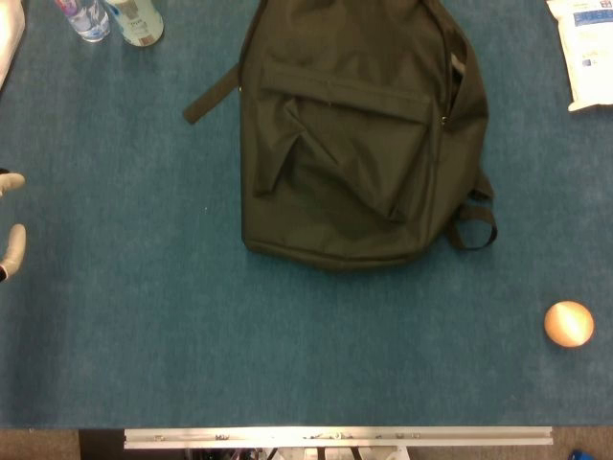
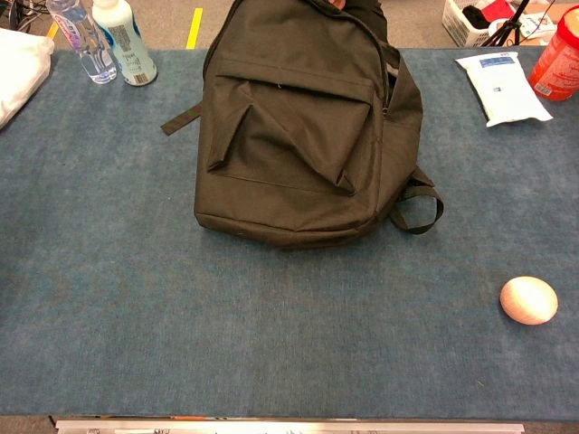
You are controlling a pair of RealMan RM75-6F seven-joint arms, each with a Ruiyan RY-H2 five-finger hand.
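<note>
one black backpack [image 1: 354, 134] lies flat on the blue tabletop [image 1: 144, 326], front pocket up, filling the centre toward twelve o'clock in both views; its main zip along the three o'clock side gapes a little, and one loop strap sticks out at about four o'clock. one round tan ball-like object [image 1: 569, 324] sits alone at four o'clock, well apart from the backpack. two bottles stand at eleven o'clock: a clear bottle [image 2: 81, 41] and, just beside it, a white bottle [image 2: 125, 41]. one white packet [image 2: 500, 86] lies at two o'clock, with one red-orange container [image 2: 558, 56] near it at the far edge (seen only in the chest view). one white cloth [image 2: 18, 68] lies at ten o'clock.

only pale fingertips of the left robot hand [image 1: 11, 240] show at nine o'clock in the head view, apart and touching nothing, well away from the backpack; whether it is released or clenched i cannot tell. the right robot hand appears in neither view.
</note>
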